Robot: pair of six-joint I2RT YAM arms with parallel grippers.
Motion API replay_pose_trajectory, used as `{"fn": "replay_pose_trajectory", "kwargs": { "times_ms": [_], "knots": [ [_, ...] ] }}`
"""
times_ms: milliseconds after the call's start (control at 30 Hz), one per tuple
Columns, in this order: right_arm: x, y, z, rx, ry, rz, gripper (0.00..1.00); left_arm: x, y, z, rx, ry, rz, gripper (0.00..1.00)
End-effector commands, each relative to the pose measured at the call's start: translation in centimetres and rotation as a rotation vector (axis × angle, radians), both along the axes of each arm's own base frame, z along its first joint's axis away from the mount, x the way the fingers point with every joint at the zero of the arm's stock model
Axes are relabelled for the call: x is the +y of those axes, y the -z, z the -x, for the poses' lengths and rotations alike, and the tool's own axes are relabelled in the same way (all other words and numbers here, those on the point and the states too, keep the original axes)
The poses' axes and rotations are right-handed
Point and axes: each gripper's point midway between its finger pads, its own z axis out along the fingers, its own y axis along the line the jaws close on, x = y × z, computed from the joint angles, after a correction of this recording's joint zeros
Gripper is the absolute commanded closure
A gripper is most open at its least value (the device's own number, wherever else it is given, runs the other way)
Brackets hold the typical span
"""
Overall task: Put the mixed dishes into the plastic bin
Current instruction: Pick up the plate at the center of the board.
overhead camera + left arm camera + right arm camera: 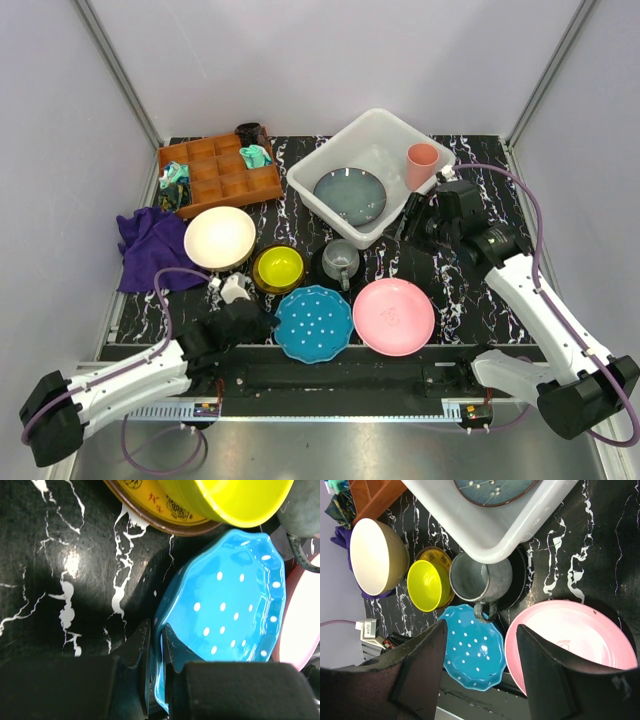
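Left wrist view: the left pincer (156,632) is clamped on the blue dotted plate (225,605), one finger on each side of its rim, with the yellow bowl (235,500) just beyond. The right pincer (481,630) hangs open and empty beside the bin (312,190), which holds a grey-blue plate (349,196) and a pink cup (421,165).

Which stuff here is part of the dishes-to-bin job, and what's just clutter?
Job: plastic bin, with grey-blue plate and pink cup already in it; still out: cream bowl, yellow bowl, grey mug, black saucer, blue dotted plate, pink plate.
Clutter: purple cloth, wooden tray.
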Motion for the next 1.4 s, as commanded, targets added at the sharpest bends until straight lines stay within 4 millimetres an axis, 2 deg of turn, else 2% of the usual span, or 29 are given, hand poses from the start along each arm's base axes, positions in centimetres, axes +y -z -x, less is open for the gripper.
{"fn": "replay_pose_trajectory", "kwargs": {
  "times_ms": [0,33,267,433,633,767,867,933,1000,1233,1367],
  "knots": [
    [0.4,-0.9,0.1,-0.039,-0.012,-0.032,0.33,0.2,-0.8,0.4,0.01,-0.016,0.027,1.0],
    [0.4,-0.8,0.2,-0.038,-0.013,-0.03,0.33,0.1,-1.6,0.2,-0.01,-0.02,0.053,1.0],
    [0.5,-0.2,0.4,-0.021,-0.025,-0.033,0.32,0.3,-3.6,0.5,-0.037,-0.019,0.1,1.0],
    [1.2,0.0,1.2,-0.019,-0.088,-0.041,0.27,0.1,-4.7,0.4,-0.058,-0.007,0.109,1.0],
    [3.3,0.5,4.2,0.002,-0.222,-0.094,0.25,-0.3,-6.4,0.1,-0.088,-0.002,0.138,1.0],
    [5.6,1.4,7.3,0.028,-0.32,-0.156,0.25,-0.6,-7.1,0.0,-0.101,-0.001,0.173,1.0],
    [6.2,2.9,8.9,0.07,-0.339,-0.161,0.24,-0.9,-7.7,0.0,-0.106,0.0,0.208,1.0],
    [7.0,2.9,10.1,0.078,-0.366,-0.189,0.24,-1.0,-7.9,0.0,-0.108,-0.002,0.226,1.0],
    [7.6,3.7,11.4,0.103,-0.394,-0.196,0.24,-1.2,-8.2,0.1,-0.109,0.001,0.24,1.0],
    [9.1,5.7,14.1,0.161,-0.428,-0.221,0.23,-1.6,-9.5,-0.1,-0.121,-0.011,0.301,1.0],
    [9.4,7.5,15.1,0.196,-0.438,-0.202,0.23,-1.6,-10.2,-0.2,-0.13,-0.027,0.331,1.0]
  ]
}}
